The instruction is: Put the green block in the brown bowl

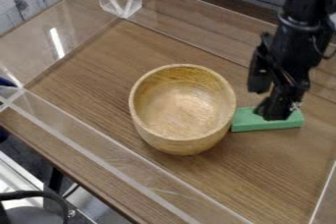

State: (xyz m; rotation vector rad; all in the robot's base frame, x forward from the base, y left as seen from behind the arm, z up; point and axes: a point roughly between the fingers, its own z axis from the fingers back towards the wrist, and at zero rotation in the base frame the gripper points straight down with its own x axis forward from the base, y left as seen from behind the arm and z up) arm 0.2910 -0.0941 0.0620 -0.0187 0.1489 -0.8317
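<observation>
In the camera view, a round brown bowl (183,107) of light wood is sitting on the wood-grain surface (105,56), its thick walls and pale hollow showing fine grain. Just beside its right wall, seemingly touching it, the green block (266,121) is lying flat: a small, smooth, bright rectangular slab. The matte black gripper (274,87) is hanging directly over the block, pointing down, its dark fingers (280,100) spread apart and gripping nothing. Clear, glossy plastic walls (73,144) are rimming the surface and catching glints of light along their edges.
</observation>
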